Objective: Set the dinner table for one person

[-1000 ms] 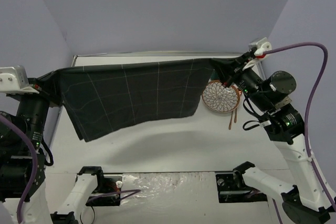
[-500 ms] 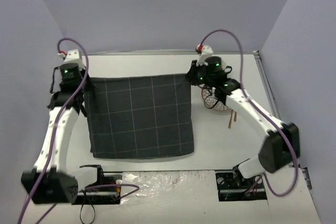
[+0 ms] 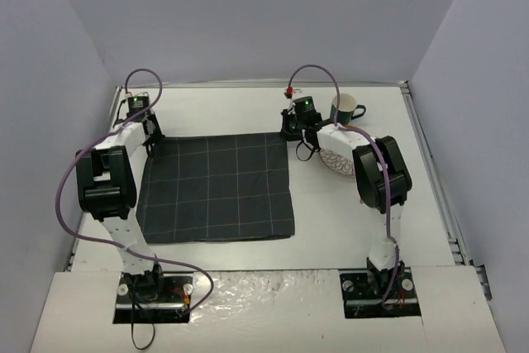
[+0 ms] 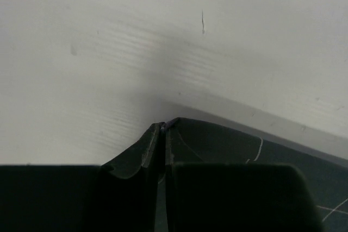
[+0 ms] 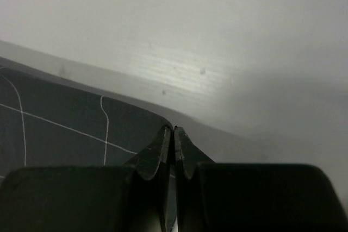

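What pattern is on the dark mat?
The mat is dark grey with thin pale grid lines; the top view shows it best.

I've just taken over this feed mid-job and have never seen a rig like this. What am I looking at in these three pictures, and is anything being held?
You are seeing two white robot arms bolted at the near edge of the dinner table. The wide picture comes from a fixed camera above and behind them. The two dark close-ups come from a camera on each wrist, looking out past that arm's own fingers. A dark checked cloth mat lies flat on the table. The left gripper and the right gripper are each pinched shut on one far corner of it. To the right stand a mug and a patterned plate, partly hidden by the right arm.
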Controlling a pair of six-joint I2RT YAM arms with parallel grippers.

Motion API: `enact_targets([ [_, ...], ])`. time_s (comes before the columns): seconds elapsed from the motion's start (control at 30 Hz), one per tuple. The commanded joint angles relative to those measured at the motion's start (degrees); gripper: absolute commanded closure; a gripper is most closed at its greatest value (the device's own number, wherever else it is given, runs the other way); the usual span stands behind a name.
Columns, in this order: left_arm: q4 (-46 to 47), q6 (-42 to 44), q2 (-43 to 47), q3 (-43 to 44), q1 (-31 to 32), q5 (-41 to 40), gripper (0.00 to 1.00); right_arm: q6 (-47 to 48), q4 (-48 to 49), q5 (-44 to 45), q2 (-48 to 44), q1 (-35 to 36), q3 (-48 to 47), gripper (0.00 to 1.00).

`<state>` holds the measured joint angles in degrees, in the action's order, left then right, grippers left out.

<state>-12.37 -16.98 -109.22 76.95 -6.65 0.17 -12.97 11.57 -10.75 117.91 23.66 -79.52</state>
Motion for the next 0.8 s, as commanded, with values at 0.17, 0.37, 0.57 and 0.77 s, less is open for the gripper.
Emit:
enact_targets([
  [0.17,9.12,3.43,-3.72,7.95,-2.14,-1.01,0.91,5.17,4.5,3.28,5.6,-2.35,-12.7,0.98],
  [0.37,7.32,4.71,-5.45,13.04,-2.31,-1.49,0.62,6.74,2.2,4.63,7.64,-2.66,-18.23,0.56],
  [0.57,5.06,3.64,4.8,14.09,-2.19,-2.94,0.22,7.43,1.38,7.8,-0.28,-2.66,-14.92,0.27],
  [0.77,-5.41,-3.69,20.05,8.76,-1.38,-5.69,0.17,1.08,0.66,7.79,-13.0,-2.1,-2.87,0.21],
])
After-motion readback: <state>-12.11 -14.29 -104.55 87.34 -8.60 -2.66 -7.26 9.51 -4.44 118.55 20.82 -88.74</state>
